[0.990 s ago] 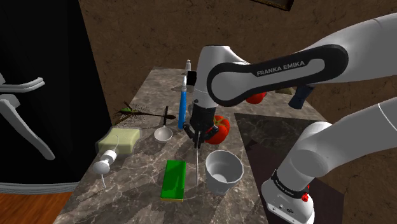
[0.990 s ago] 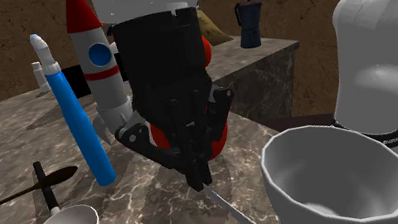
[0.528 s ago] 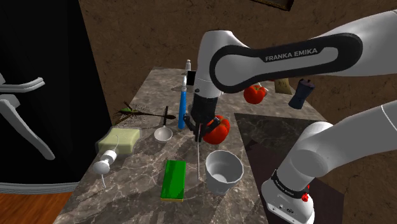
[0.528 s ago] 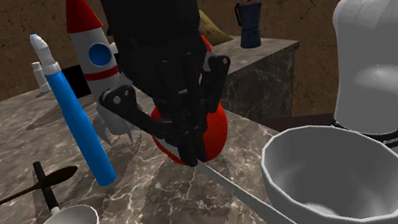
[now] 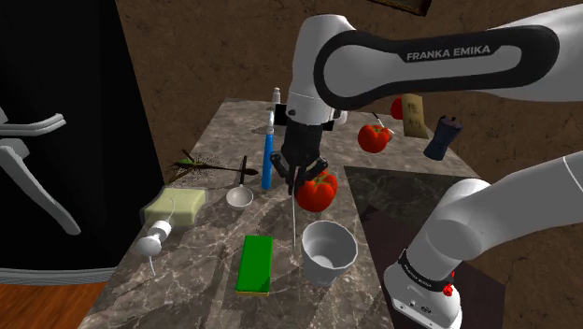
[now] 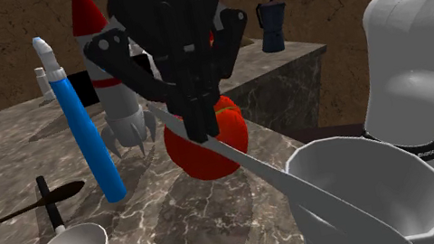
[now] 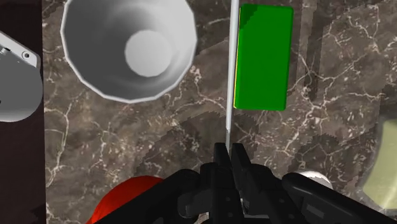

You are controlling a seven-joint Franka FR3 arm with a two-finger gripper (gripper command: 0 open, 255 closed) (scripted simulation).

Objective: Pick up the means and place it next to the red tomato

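Arm (image 5: 411, 61) rising from the stand (image 5: 422, 292) at the shoulder view's five o'clock and stretching across toward eleven, its last link turned straight down so the black gripper (image 5: 296, 184) points at the marble table (image 5: 206, 271); fingers (image 6: 194, 116) pressed together on the top end of a thin grey rod (image 5: 292, 220), nothing else between them.

Rod hanging from the pinch toward six o'clock in the shoulder view, its lower end just beside the white cup (image 5: 328, 250), at the cup's nine o'clock; whether that tip touches the table I cannot tell; in the second exterior view it slants from the fingertips toward five o'clock and crosses in front of the cup's wall; seen from the wrist camera it runs out from the shut fingers between the cup and the green block (image 7: 262, 57), close along the block's edge.

Tomato (image 5: 316, 192) on the table just beside the gripper, at its four o'clock in the shoulder view, and right behind the fingers in the second exterior view; second tomato (image 5: 374, 137) well apart at two o'clock, near the dark pot (image 5: 441, 135); blue pen (image 5: 267, 159) at the gripper's ten o'clock; small grey spoon (image 5: 240, 195) at its nine.
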